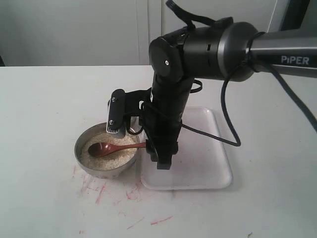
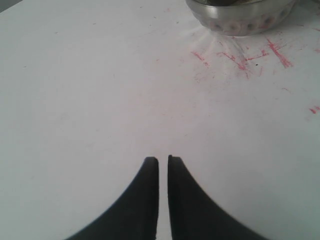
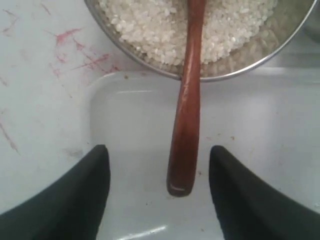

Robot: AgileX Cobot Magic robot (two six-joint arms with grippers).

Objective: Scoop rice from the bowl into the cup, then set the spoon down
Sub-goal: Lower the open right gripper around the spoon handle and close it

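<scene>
The spoon (image 3: 187, 110) lies with its scoop on the rice (image 3: 145, 25) in the bowl (image 1: 79, 148), handle crossing the rim over a clear tray (image 1: 203, 163) — the right end effector (image 3: 159, 147), released, straddles the handle's end without touching. The left end effector (image 2: 163, 159) is clenched empty above the bench (image 2: 75, 100), near the bowl.

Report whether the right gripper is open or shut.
Open. The right gripper has its fingers wide apart, either side of the spoon handle, not touching it.
</scene>
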